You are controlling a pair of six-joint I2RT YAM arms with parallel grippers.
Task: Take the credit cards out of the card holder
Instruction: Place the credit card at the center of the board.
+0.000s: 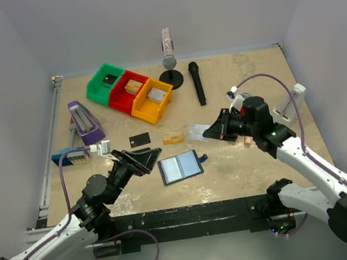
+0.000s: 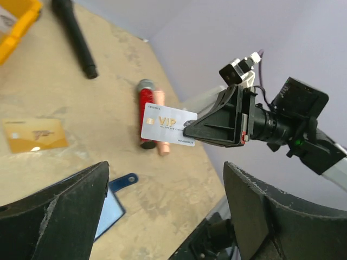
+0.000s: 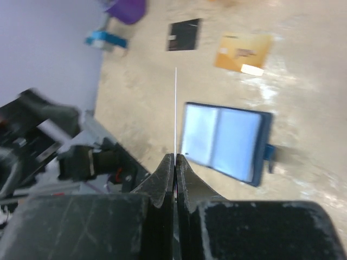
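Note:
The card holder (image 1: 180,167) lies open on the table, blue-grey pockets up; it also shows in the right wrist view (image 3: 225,142), and its snap tab (image 2: 123,181) in the left wrist view. The black card (image 1: 139,139) and the tan-gold card (image 1: 173,137) lie flat behind it. My right gripper (image 1: 213,130) is shut on the silvery grey card (image 2: 168,125) and holds it above the table, edge-on in its own view (image 3: 175,108). My left gripper (image 1: 143,158) is open and empty, just left of the holder.
Green (image 1: 105,83), red (image 1: 128,91) and yellow (image 1: 152,100) bins stand at the back left. A black microphone (image 1: 197,83) and a round stand (image 1: 168,61) are behind. A purple stapler-like block (image 1: 83,121) is at the left. A red marker (image 2: 144,116) lies under my right arm.

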